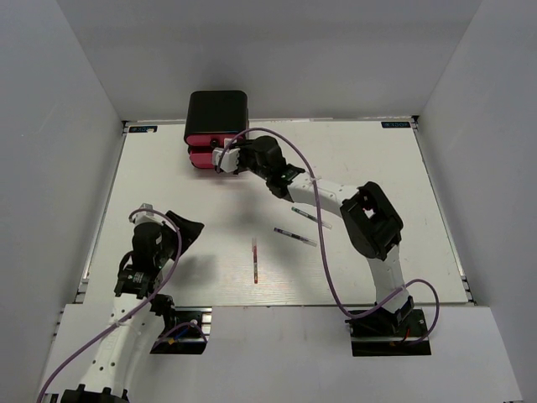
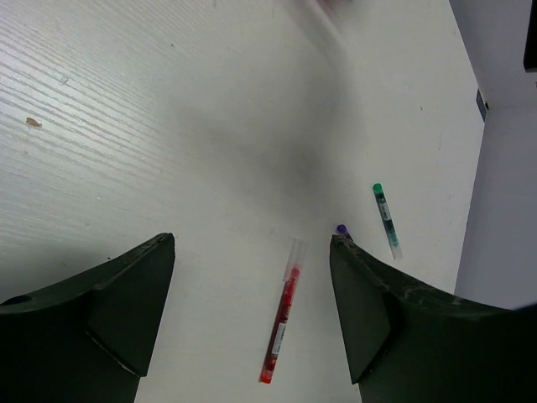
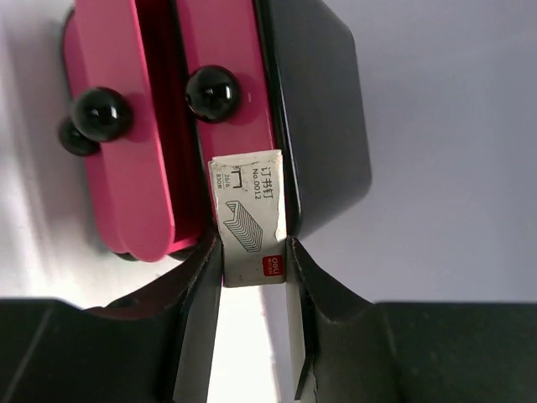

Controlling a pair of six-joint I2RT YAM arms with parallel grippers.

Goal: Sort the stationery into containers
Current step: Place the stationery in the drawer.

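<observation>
Staple box (image 3: 250,220) is pinched in the right gripper's (image 3: 253,250) jaws right at the pink drawers (image 3: 126,168), while the left gripper's (image 2: 252,245) jaws hang spread wide to the left of a red pen (image 2: 281,323).

Glossy black casing (image 3: 319,101), shiny pink drawers (image 3: 117,193), cardboard packet (image 3: 250,214), grained white tabletop (image 2: 126,101).

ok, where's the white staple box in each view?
Top external: staple box at the far side, held in the right tool, just in front of the pink drawers.
Left wrist: not in it.
Right wrist: centre of frame, pinched between the fingers.
Shared landmark: the pink drawers in their black box, seen in the top and right wrist views.
</observation>
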